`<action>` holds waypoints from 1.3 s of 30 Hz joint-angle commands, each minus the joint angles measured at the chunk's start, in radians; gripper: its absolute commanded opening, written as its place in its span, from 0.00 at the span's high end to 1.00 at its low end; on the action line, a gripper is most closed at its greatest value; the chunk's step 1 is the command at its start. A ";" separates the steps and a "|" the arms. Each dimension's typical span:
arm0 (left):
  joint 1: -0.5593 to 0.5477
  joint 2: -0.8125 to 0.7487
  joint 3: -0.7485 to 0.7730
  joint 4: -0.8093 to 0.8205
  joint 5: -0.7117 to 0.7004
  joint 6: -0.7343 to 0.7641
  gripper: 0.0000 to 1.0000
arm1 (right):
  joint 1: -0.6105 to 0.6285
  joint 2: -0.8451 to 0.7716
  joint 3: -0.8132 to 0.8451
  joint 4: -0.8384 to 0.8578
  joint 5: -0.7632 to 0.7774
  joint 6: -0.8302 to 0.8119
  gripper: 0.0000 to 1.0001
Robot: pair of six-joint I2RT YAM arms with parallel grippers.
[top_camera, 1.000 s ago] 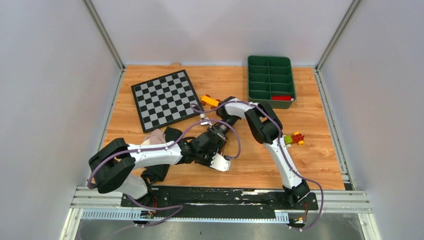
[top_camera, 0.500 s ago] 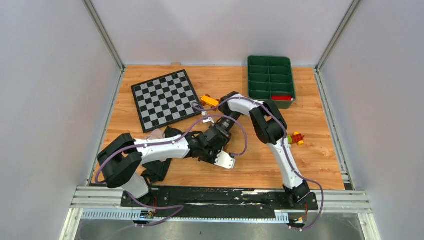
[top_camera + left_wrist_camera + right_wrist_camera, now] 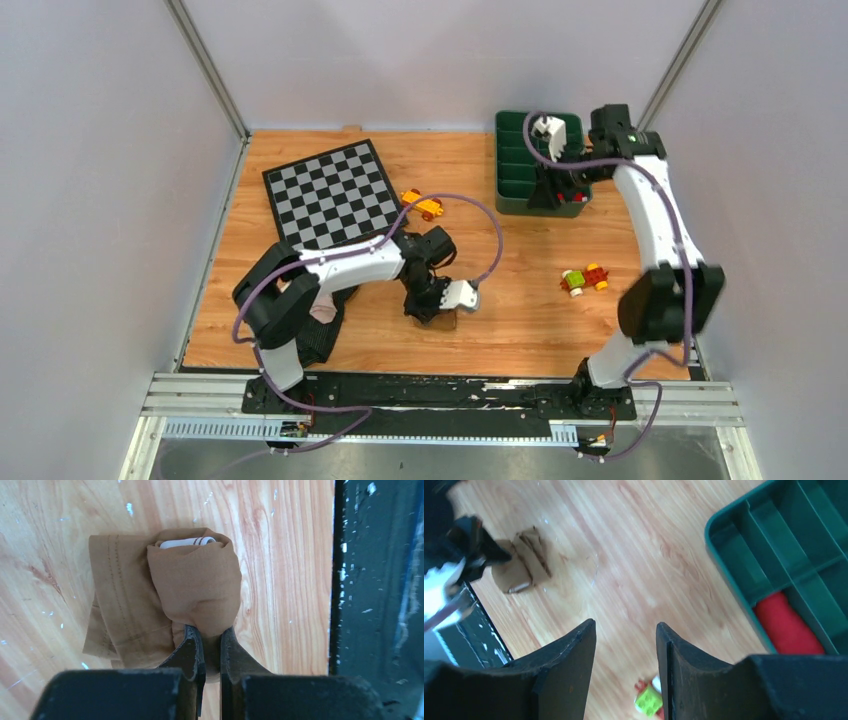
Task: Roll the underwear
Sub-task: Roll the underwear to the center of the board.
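Note:
The tan-brown underwear point(image 3: 195, 580) lies partly rolled on the wooden table, its cream waistband point(image 3: 187, 542) showing at the roll's far end. My left gripper point(image 3: 212, 630) is shut on the near end of the roll. From above, that gripper point(image 3: 435, 308) and the tan underwear point(image 3: 447, 320) sit near the table's front middle. Black underwear point(image 3: 315, 342) and a pale pink-beige one point(image 3: 322, 308) lie by the left arm's base. My right gripper point(image 3: 625, 625) hangs open and empty over the green tray point(image 3: 497, 150), far from the tan underwear point(image 3: 521, 567).
A checkerboard mat point(image 3: 330, 197) lies at the back left with an orange toy point(image 3: 425, 205) beside it. Toy bricks point(image 3: 583, 279) sit right of centre. A red roll point(image 3: 786, 625) fills one tray compartment. The black base rail point(image 3: 380, 580) runs close beside the tan roll.
The right arm has let go and swung from the table's middle up to the green tray, jaws opening. The left gripper has shut on the tan underwear and barely shifted.

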 commanded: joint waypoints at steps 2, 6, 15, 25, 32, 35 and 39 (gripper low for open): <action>0.120 0.205 0.177 -0.268 0.297 -0.047 1.00 | 0.034 -0.426 -0.401 0.238 0.035 -0.045 0.55; 0.212 0.392 0.364 -0.468 0.465 -0.004 1.00 | 0.074 -0.567 -0.563 0.247 -0.054 -0.082 0.59; 0.316 0.622 0.543 -0.525 0.563 -0.028 1.00 | 0.459 -0.476 -0.769 0.416 0.022 -0.107 0.62; 0.321 0.654 0.561 -0.451 0.485 -0.082 1.00 | 0.679 -0.264 -0.745 0.634 0.142 -0.101 0.54; 0.326 0.687 0.621 -0.497 0.460 -0.049 1.00 | 0.716 -0.184 -0.762 0.692 0.193 -0.132 0.48; 0.327 0.693 0.633 -0.499 0.458 -0.050 1.00 | 0.723 -0.144 -0.763 0.715 0.205 -0.134 0.48; 0.327 0.699 0.645 -0.504 0.448 -0.050 1.00 | 0.731 -0.102 -0.755 0.714 0.191 -0.136 0.57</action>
